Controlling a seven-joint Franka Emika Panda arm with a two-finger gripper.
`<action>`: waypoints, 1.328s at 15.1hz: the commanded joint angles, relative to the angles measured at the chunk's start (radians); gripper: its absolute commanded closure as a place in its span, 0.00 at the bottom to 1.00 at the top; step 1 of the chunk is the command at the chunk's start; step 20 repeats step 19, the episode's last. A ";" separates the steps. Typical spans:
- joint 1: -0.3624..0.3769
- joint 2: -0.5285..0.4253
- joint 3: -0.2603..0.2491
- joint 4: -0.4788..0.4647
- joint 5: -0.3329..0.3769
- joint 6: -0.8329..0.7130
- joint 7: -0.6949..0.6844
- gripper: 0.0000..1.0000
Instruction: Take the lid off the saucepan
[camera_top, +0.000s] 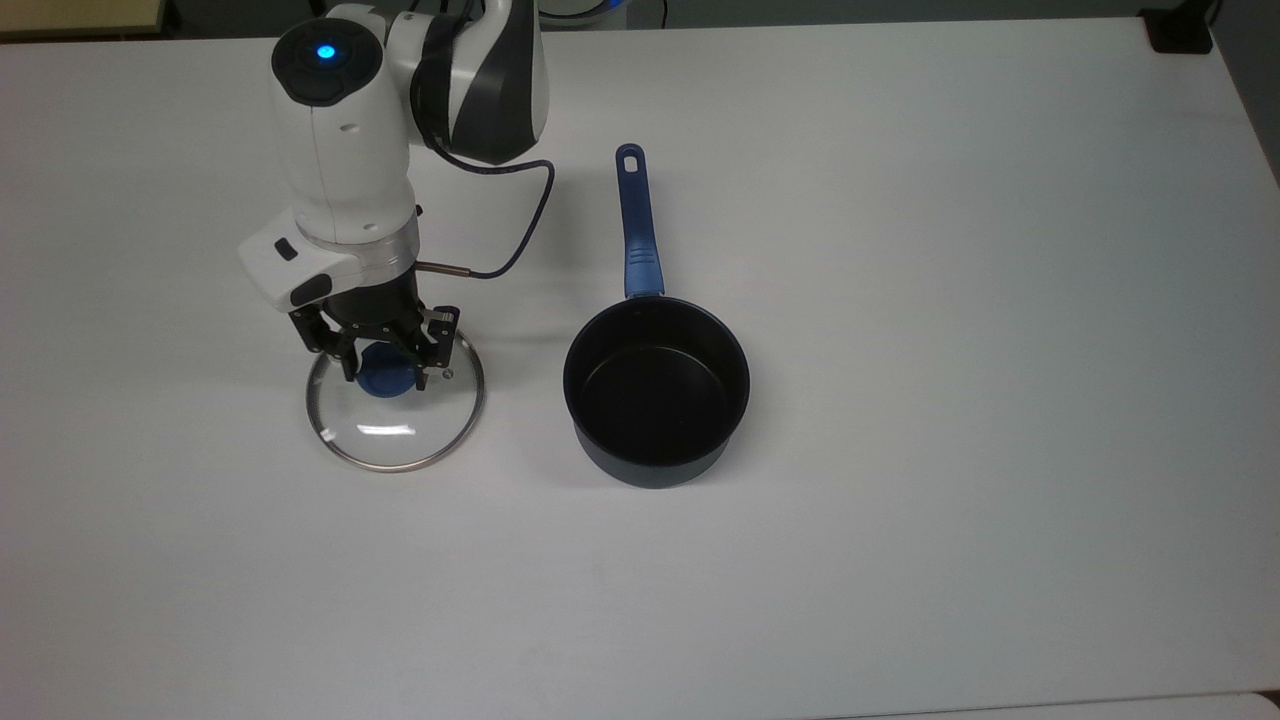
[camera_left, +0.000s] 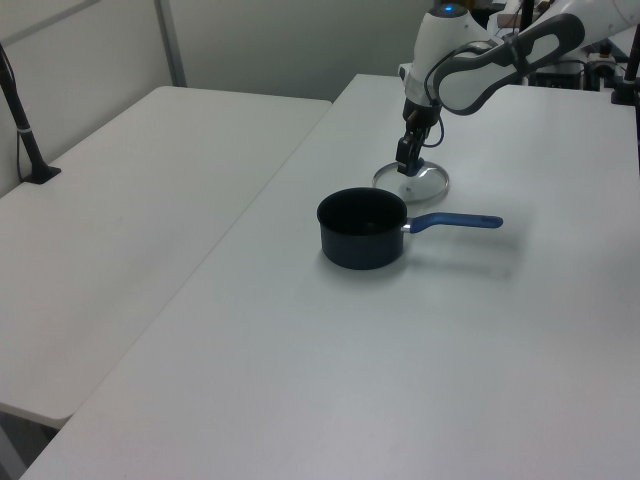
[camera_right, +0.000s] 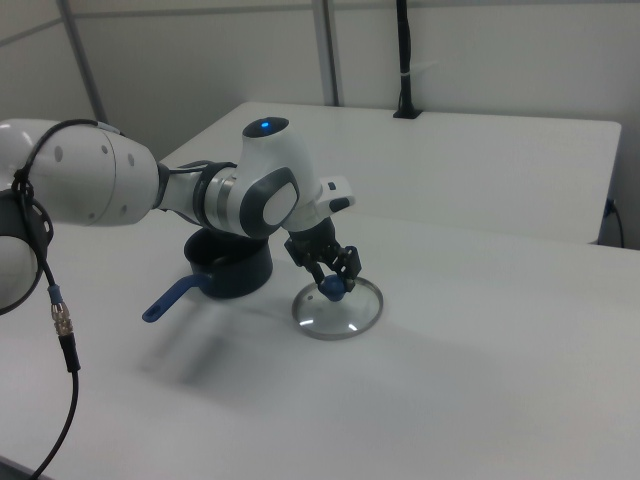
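The lid, clear glass with a steel rim and a blue knob, is low over the white table, to the top view's left of the saucepan. I cannot tell whether it touches the table. My gripper points down with its fingers opening around the blue knob. The saucepan stands uncovered, black inside, with its blue handle pointing toward the top view's upper edge. In the left view the lid and my gripper are behind the saucepan. The right view shows the lid, my gripper and the saucepan.
A thin cable loops from my wrist over the table between the lid and the handle. A black block sits at the table's far corner. In the left view a second table adjoins, carrying a black post.
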 joint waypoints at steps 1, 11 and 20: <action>0.008 -0.036 -0.004 -0.014 -0.026 0.005 0.000 0.00; 0.179 -0.335 -0.007 0.077 -0.019 -0.622 0.116 0.00; 0.314 -0.417 -0.102 0.078 -0.022 -0.734 0.185 0.00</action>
